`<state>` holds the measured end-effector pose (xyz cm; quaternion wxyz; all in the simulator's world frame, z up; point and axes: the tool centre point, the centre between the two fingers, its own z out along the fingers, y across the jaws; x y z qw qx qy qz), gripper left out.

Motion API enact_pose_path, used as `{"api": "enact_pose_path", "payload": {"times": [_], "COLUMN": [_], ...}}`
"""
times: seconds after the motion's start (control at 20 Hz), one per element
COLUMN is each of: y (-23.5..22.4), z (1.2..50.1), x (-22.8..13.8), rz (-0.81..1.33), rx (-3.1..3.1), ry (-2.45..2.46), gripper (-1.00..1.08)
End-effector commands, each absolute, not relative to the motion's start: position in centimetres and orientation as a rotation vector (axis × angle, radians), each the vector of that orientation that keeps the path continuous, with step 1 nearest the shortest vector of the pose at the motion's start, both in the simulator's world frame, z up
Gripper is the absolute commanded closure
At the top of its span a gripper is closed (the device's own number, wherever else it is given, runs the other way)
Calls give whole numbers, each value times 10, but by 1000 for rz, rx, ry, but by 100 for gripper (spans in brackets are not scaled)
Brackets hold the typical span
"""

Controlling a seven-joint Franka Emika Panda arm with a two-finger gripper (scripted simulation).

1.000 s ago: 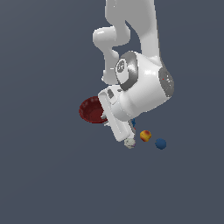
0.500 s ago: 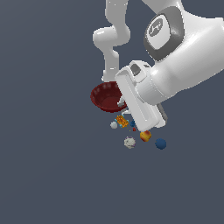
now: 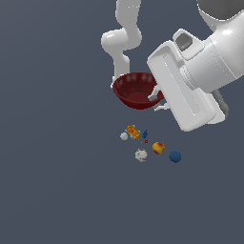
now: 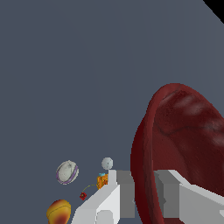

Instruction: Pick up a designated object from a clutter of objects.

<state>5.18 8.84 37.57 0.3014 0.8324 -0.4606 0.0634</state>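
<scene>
The designated object, a dark red textured bowl [image 3: 136, 90], hangs in the air above the clutter of objects, tilted. My gripper [image 3: 155, 98] is shut on its rim, one finger inside and one outside. The wrist view shows the bowl [image 4: 183, 131] at an angle, with my gripper [image 4: 142, 192] clamped across its wall. Below lie the small items: pale ball [image 3: 124, 136], orange box [image 3: 133, 131], whitish speckled lump [image 3: 141, 155], red-yellow ball [image 3: 158, 147] and blue ball [image 3: 175, 156].
Tiny blue [image 3: 144, 134] and red [image 3: 146, 141] pieces lie among the clutter on the flat grey floor [image 3: 57, 181]. The wrist view also catches the lump [image 4: 67, 172], pale ball [image 4: 107, 163], orange box [image 4: 102, 180] and red-yellow ball [image 4: 59, 211]. The arm's white body [image 3: 190, 86] looms at the exterior view's right.
The arm has risen and swung toward the exterior view's right, carrying the bowl upward with it. The small items, partly hidden behind the arm before, now show in full.
</scene>
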Motion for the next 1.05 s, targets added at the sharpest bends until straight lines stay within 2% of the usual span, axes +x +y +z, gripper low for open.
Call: {"api": "enact_pose_path", "payload": {"times": [0.0,0.45,1.0], "y": [99,122,131], "z": [391,425,436], "x": [54,61,64], "rz": [170,172,174], "rx": [2207,2205,2203], "ry": [-1224,-1224,-1224], "gripper": [108,108,108]}}
